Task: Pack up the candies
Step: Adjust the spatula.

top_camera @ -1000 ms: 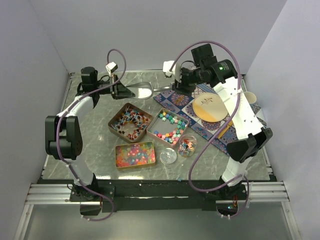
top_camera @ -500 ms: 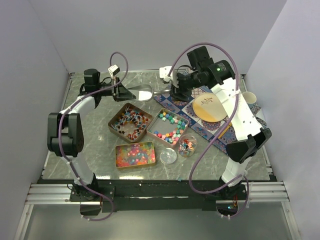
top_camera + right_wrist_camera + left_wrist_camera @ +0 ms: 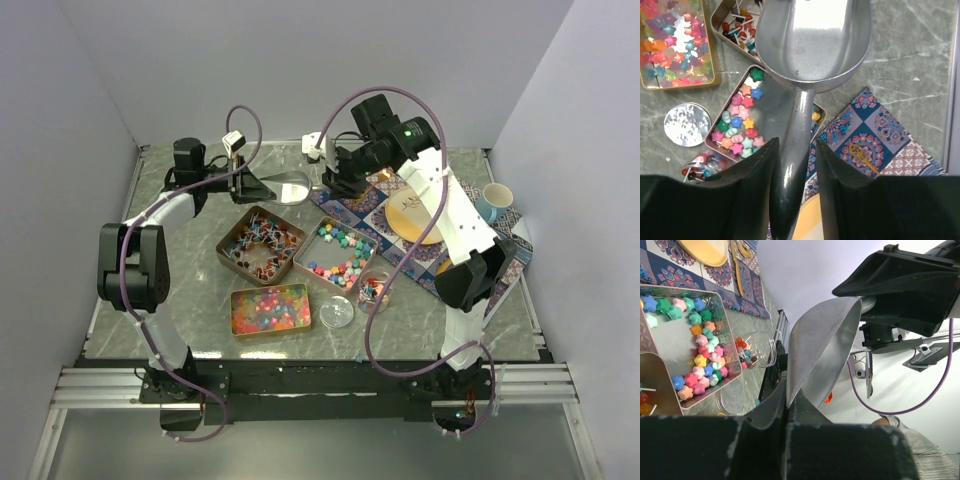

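Note:
A metal scoop (image 3: 290, 187) is held above the table's far side. My left gripper (image 3: 252, 185) is shut on the rim of its bowl (image 3: 825, 350). My right gripper (image 3: 796, 145) is open, its fingers (image 3: 757, 170) straddling the scoop's handle (image 3: 797, 125) with a gap on the right side. Three copper tins hold candies: wrapped stick sweets (image 3: 260, 243), pastel star pieces (image 3: 336, 253) (image 3: 740, 125), and glossy beads (image 3: 270, 308) (image 3: 675, 40). The scoop's bowl (image 3: 812, 40) looks empty.
A clear jar (image 3: 373, 290) with a few sweets and its lid (image 3: 335, 312) lie near the front. A patterned mat (image 3: 350, 205) with a yellow plate (image 3: 415, 215) and a mug (image 3: 495, 200) are at the right.
My right arm has swung left from over the mat to the scoop's handle. My left gripper has held the scoop almost still.

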Robot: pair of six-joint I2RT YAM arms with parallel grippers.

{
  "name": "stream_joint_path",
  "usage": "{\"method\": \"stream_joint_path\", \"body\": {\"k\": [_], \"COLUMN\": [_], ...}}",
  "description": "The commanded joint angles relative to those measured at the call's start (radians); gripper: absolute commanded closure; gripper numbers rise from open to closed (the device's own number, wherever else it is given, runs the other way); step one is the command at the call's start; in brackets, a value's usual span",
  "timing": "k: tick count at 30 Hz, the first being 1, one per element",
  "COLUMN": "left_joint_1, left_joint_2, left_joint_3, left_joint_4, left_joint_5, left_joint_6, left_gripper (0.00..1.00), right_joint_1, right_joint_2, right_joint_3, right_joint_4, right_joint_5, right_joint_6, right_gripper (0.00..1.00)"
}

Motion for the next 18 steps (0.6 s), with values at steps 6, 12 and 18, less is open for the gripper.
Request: {"method": "stream_joint_path", "body": {"k": [6, 12, 18], "left_joint_1": [-0.002, -0.007, -0.010], "left_joint_2": [0.014, 0.021, 0.025], "left_joint_3": [0.048, 0.062, 0.070], "left_joint_4": [0.039, -0.018, -0.007], "left_joint_5": [0.034, 0.017, 0.014], "left_joint_6": [0.007, 0.053, 0.047], "left_gripper": [0.99, 0.99, 0.99], "right_joint_1": [0.004, 0.025, 0.045], "right_joint_2": [0.004, -0.016, -0.008], "right_joint_3": [0.058, 0.058, 0.047], "right_joint_4": [-0.006, 0.031, 0.003], "right_joint_5": [-0.020, 0.032, 0.065], "right_joint_6": [0.045, 0.082, 0.077], "right_gripper": [0.69, 0.62, 0.59]}}
